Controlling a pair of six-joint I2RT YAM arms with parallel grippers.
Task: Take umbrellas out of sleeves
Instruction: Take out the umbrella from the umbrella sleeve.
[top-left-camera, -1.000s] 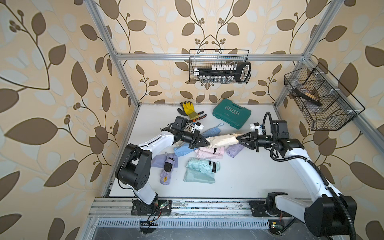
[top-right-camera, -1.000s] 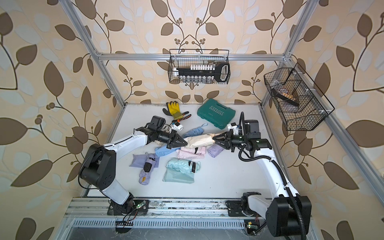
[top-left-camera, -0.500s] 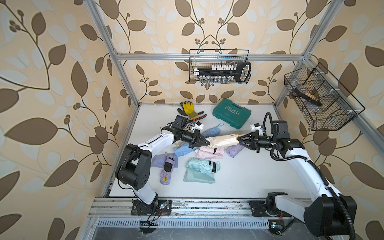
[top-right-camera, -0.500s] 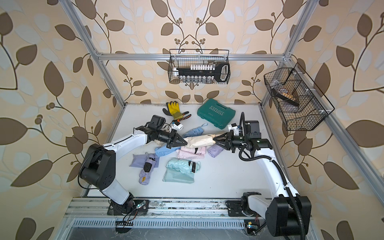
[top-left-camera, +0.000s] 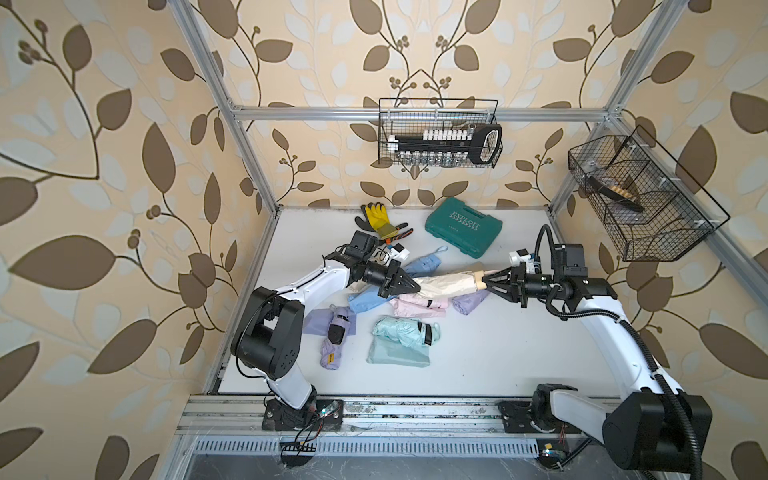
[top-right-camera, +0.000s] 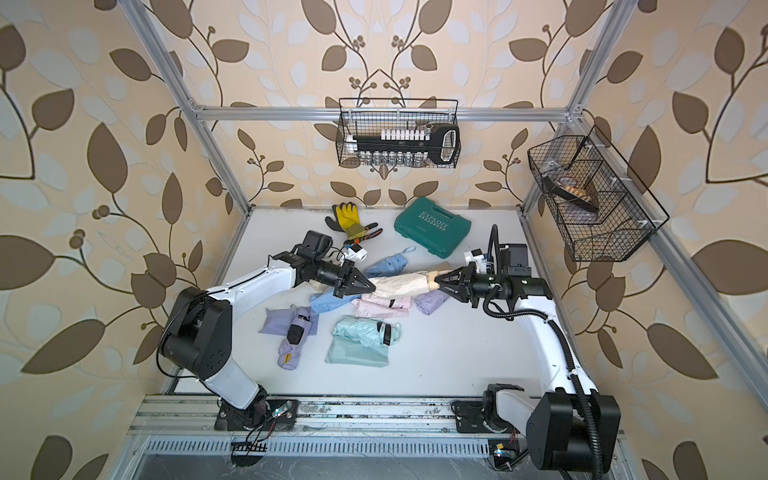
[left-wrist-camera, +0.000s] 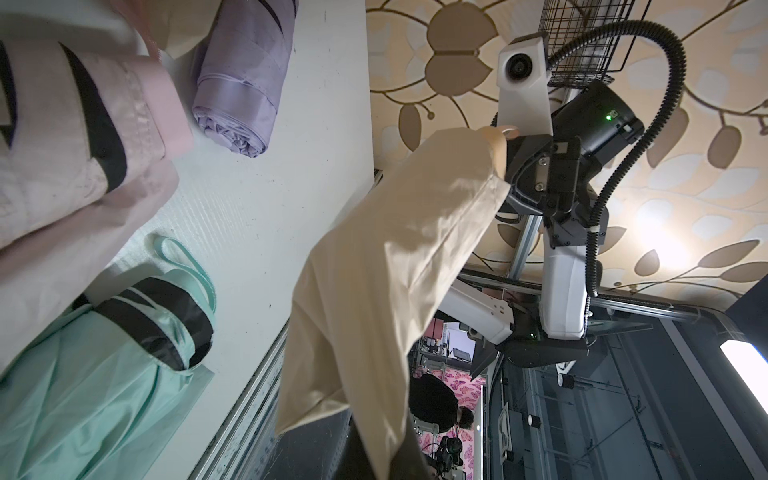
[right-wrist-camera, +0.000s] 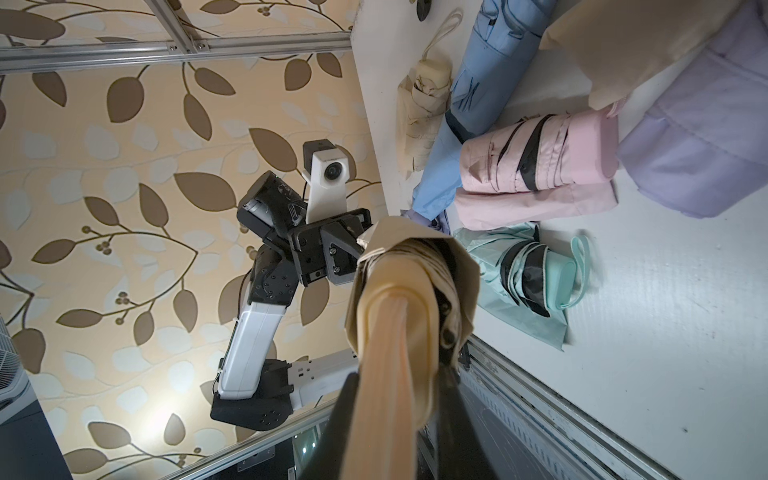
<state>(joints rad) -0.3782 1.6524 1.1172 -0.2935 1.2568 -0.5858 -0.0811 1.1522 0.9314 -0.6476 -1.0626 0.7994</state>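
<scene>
A beige sleeve (top-left-camera: 446, 282) (top-right-camera: 399, 285) hangs stretched above the table between both arms. My left gripper (top-left-camera: 415, 286) (left-wrist-camera: 386, 461) is shut on the sleeve's closed end (left-wrist-camera: 395, 257). My right gripper (top-left-camera: 484, 282) (right-wrist-camera: 399, 424) is shut on the beige umbrella's handle (right-wrist-camera: 395, 353), which pokes out of the sleeve's mouth (right-wrist-camera: 415, 249). The rest of that umbrella is hidden inside. Below lie a lilac umbrella (top-left-camera: 336, 336) on its sleeve (top-left-camera: 313, 324), a mint umbrella (top-left-camera: 405, 330) on a mint sleeve (top-left-camera: 395, 355), a pink bundle (top-left-camera: 419, 306), blue ones (top-left-camera: 370, 300) (top-left-camera: 424, 264) and a lilac one (top-left-camera: 469, 300).
A green tool case (top-left-camera: 463, 226) and yellow-black gloves (top-left-camera: 378, 218) lie at the back of the white table (top-left-camera: 498, 353). Wire baskets hang on the back wall (top-left-camera: 440, 133) and the right wall (top-left-camera: 640, 199). A second beige umbrella (right-wrist-camera: 424, 104) lies next to the blue one.
</scene>
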